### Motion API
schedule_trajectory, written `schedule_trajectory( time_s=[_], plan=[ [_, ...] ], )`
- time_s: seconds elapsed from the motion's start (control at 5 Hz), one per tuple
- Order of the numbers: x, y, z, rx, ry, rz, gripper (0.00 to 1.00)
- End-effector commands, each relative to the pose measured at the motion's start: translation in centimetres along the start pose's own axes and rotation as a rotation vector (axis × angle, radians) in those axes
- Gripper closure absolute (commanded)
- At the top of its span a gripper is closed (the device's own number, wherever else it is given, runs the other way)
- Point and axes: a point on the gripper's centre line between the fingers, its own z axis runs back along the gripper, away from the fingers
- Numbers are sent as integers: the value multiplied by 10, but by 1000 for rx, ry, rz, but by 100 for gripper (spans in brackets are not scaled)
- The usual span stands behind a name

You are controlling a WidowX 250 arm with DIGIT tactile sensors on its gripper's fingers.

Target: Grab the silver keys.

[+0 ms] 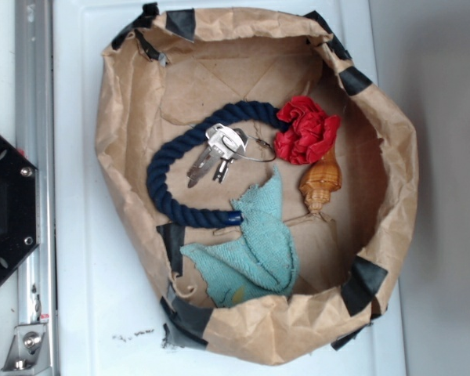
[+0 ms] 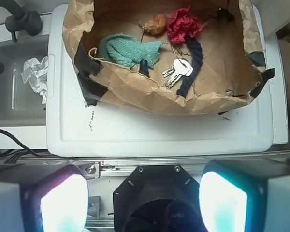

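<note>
The silver keys [image 1: 217,149] lie flat on the floor of a brown paper basket [image 1: 117,141], inside the curve of a navy rope [image 1: 172,168], with their wire ring toward a red cloth flower. In the wrist view the keys [image 2: 178,71] show far off inside the basket [image 2: 130,87]. My gripper [image 2: 144,200] hovers high above the robot base, well short of the basket, open, with a wide gap and nothing between its glowing pads [image 2: 63,203]. The gripper is out of the exterior view.
Beside the keys lie a red cloth flower [image 1: 305,129], an orange shell [image 1: 321,182] and a teal cloth [image 1: 254,251]. The basket stands on a white lid [image 1: 82,235]. The black robot base [image 1: 4,211] sits at the left. A grey bin holds crumpled paper [image 2: 35,72].
</note>
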Motion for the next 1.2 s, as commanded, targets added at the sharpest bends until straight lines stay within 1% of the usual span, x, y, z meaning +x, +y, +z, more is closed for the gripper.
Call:
schedule_trajectory(
  time_s=[0.0, 0.2, 0.4, 0.6, 0.8, 1.0],
  plan=[
    [0, 0, 0, 0, 0, 0, 0],
    [50, -12, -2, 27, -65, 7, 0],
    [98, -30, -11, 37, -124, -10, 0],
    [131, -30, -34, 50, -128, -62, 0],
    [134, -12, -58, -23, -144, -280, 0],
    [148, 22, -81, 43, -158, -316, 0]
  ],
)
